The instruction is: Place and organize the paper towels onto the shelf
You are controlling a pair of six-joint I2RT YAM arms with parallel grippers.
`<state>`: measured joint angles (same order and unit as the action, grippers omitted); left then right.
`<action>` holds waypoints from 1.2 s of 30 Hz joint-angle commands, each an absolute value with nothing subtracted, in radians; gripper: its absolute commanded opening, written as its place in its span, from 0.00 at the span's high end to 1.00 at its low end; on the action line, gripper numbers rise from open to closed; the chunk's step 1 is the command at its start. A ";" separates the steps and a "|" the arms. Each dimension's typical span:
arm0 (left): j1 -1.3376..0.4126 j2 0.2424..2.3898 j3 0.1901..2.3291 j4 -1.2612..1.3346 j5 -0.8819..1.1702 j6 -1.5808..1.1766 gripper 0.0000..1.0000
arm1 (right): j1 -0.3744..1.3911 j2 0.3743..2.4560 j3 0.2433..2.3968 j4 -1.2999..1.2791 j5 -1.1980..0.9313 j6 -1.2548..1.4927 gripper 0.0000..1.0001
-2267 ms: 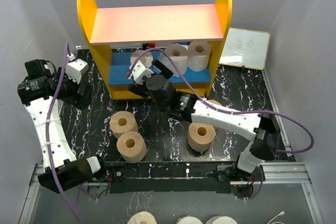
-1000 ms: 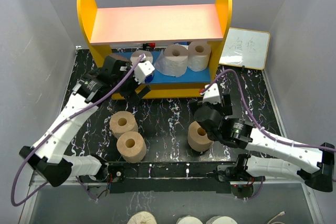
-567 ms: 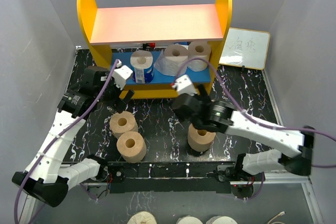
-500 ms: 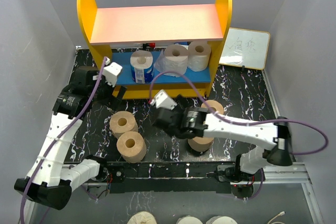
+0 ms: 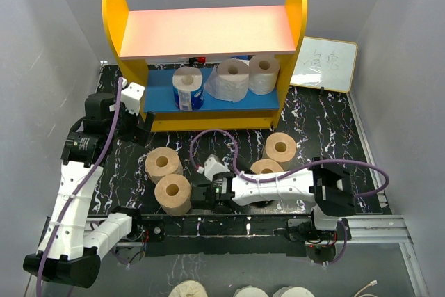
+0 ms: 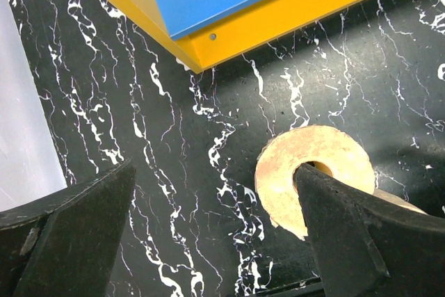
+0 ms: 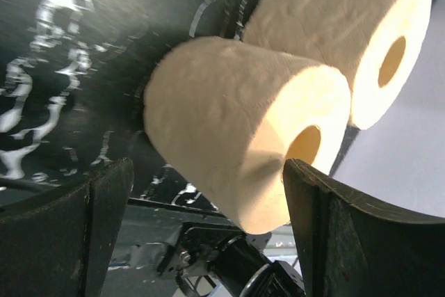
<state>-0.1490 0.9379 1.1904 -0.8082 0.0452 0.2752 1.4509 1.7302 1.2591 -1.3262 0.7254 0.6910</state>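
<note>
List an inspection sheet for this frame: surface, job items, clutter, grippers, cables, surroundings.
Surface: black marbled table, no spills seen.
Job's things: shelf holds a blue-wrapped roll and two white rolls on its lower board; four brown rolls stand on the table.
Clutter: whiteboard beside the shelf.
Grippers: left gripper open near the shelf's corner; right gripper open, low beside the two right brown rolls.
Cables: purple cable loops over the table.
Surroundings: grey walls.

Unreadable handwriting on the whiteboard
</note>
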 commanded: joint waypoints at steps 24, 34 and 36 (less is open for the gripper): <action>-0.112 0.929 1.159 -0.790 0.032 0.258 0.01 | 1.445 1.650 1.181 -1.364 0.862 0.893 0.53; -0.107 0.918 1.146 -0.787 0.032 0.258 0.01 | 1.445 1.707 1.161 -1.364 0.868 0.915 0.58; -0.107 0.919 1.144 -0.784 0.032 0.258 0.01 | 1.444 1.714 1.161 -1.364 0.868 0.915 0.67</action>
<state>-0.1131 0.9379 1.1481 -0.7933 0.0406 0.2684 1.4513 1.6955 1.1782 -1.3697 0.8551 0.8669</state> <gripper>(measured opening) 0.985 0.403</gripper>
